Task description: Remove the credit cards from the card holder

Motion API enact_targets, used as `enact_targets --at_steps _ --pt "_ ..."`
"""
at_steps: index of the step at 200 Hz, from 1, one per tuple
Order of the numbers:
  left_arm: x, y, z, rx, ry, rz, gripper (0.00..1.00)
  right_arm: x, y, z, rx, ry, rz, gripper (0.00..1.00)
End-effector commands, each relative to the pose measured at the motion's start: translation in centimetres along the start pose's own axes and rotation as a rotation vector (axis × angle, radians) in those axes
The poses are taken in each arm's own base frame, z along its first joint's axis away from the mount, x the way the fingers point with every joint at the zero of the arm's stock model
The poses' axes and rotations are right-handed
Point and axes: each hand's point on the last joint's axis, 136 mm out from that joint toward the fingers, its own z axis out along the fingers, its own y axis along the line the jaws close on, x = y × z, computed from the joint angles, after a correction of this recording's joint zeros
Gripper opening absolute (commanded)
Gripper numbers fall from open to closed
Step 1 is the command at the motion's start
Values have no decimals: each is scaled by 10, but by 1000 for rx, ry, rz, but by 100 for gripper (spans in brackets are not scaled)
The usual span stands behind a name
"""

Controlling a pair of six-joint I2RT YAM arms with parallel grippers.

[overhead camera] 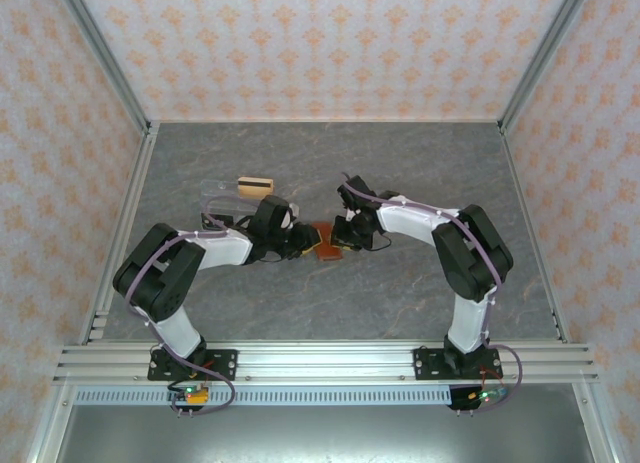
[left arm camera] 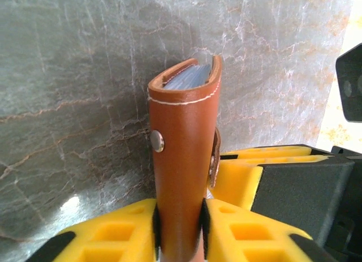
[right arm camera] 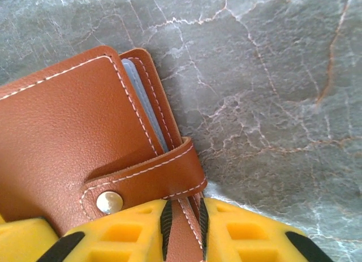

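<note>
The card holder (overhead camera: 322,240) is a reddish-brown leather wallet held just above the table's middle in my left gripper. My left gripper (overhead camera: 300,241) is shut on it: in the left wrist view the pads (left arm camera: 158,219) pinch the folded card holder (left arm camera: 184,137) edge-on, with blue-grey pockets (left arm camera: 189,78) showing at its far end. My right gripper (right arm camera: 184,228) is partly open at the card holder's cover edge, just below the snapped strap (right arm camera: 147,177). One tan-gold credit card (overhead camera: 255,186) with a dark stripe lies on the table behind the left arm.
The grey marbled table (overhead camera: 420,163) is walled by patterned panels on three sides. The right gripper's yellow and black fingers (left arm camera: 283,177) sit close beside the left gripper's. A pale flat piece (overhead camera: 208,197) lies left of the tan card.
</note>
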Motion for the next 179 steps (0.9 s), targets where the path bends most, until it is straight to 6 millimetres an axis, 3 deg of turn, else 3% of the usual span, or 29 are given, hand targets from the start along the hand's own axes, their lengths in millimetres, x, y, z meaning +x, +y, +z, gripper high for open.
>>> enact_targets --at_steps 1,22,46,88,179 --pt "-4 -20 -10 45 -36 50 21 -5 13 -19 -60 -50 -15 27" --pt "-6 -23 -12 42 -38 63 14 -9 19 -31 -96 -81 -17 33" --pt "-6 -27 -16 38 -36 84 13 -15 29 -39 -138 -102 -21 40" --pt "-4 -27 -17 26 -21 92 10 -21 39 -31 -149 -58 1 38" --pt "-4 -31 -13 28 -15 96 5 -9 32 -13 -123 41 0 37"
